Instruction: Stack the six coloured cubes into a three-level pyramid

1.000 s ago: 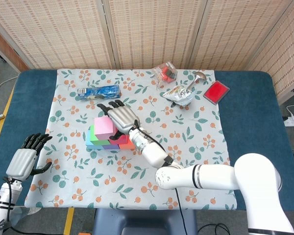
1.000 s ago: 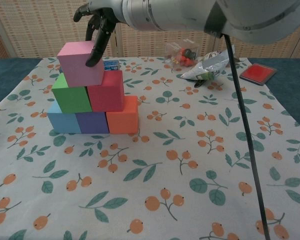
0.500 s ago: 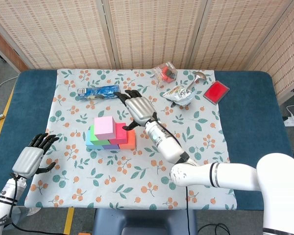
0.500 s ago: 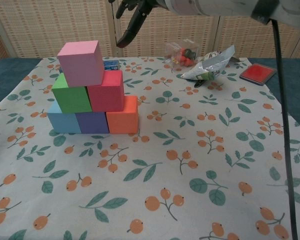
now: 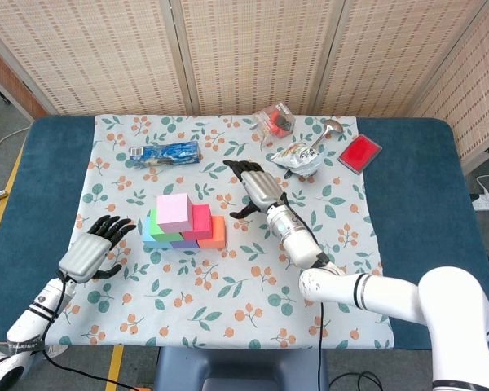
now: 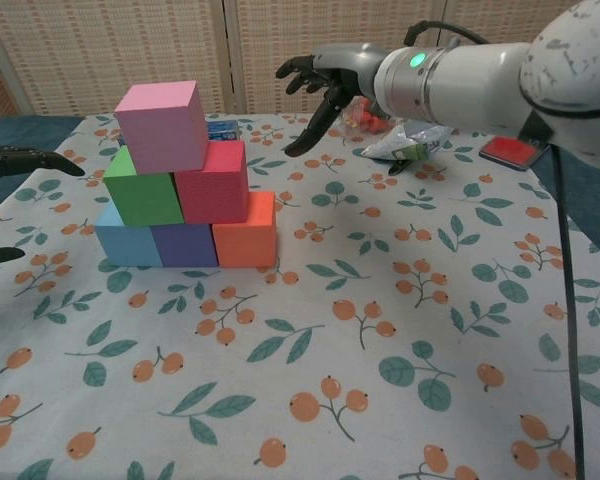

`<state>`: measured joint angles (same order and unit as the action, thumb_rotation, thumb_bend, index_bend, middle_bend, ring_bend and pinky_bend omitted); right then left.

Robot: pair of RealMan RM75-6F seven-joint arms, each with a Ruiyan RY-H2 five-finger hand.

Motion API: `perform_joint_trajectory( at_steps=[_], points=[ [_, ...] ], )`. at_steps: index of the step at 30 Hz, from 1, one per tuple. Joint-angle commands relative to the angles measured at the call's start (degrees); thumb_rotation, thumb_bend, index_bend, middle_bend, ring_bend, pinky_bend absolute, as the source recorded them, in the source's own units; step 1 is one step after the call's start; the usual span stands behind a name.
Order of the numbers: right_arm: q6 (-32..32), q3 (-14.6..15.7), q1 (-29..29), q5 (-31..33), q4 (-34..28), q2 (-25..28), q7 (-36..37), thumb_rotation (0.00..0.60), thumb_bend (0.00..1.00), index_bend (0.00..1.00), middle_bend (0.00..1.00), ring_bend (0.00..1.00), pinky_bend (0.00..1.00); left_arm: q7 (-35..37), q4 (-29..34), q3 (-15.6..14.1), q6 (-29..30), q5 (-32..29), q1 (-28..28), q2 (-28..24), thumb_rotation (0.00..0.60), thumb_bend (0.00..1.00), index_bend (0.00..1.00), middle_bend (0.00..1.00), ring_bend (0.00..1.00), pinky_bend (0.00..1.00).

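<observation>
A pyramid of cubes stands on the floral cloth. Its bottom row is a light blue cube, a purple cube and an orange cube. Above them sit a green cube and a red cube, and a pink cube tops the stack. My right hand hovers open to the right of the stack, fingers spread, holding nothing. Left of the stack my left hand is open near the cloth's edge; only its fingertips show in the chest view.
Behind the stack lies a blue snack packet. At the back right are a clear bag of small items, a crumpled wrapper with a spoon and a red flat box.
My right hand has let go of the pink cube and drawn back to the right, away from the stack. My left hand has moved in toward the stack from the left.
</observation>
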<state>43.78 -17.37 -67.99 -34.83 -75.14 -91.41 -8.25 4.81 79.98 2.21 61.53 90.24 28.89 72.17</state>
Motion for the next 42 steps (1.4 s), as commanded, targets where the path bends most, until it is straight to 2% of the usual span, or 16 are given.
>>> perform_joint_trajectory(
  at_steps=[1, 12, 42],
  points=[
    [-1.2, -0.4, 0.4, -1.6, 2.3, -2.1, 1.3, 0.600, 0.03, 0.00, 0.06, 0.00, 0.00, -0.8, 0.1, -0.1, -0.6, 0.1, 0.6, 0.4, 0.600, 0.29, 0.10, 0.05, 0.00, 0.06],
    [-2.8, -2.2, 0.1, -3.9, 6.0, -5.8, 2.7, 0.600, 0.03, 0.00, 0.05, 0.00, 0.00, -2.3, 0.4, -0.4, -2.0, -0.6, 2.3, 1.0, 0.600, 0.29, 0.10, 0.05, 0.00, 0.06],
    [-2.4, -4.2, -0.7, -4.3, 6.8, -8.9, -0.1, 0.600, 0.03, 0.00, 0.05, 0.00, 0.00, -3.4, 0.1, -0.9, -3.1, -1.8, 4.6, 1.0, 0.600, 0.29, 0.10, 0.05, 0.00, 0.05]
  ],
)
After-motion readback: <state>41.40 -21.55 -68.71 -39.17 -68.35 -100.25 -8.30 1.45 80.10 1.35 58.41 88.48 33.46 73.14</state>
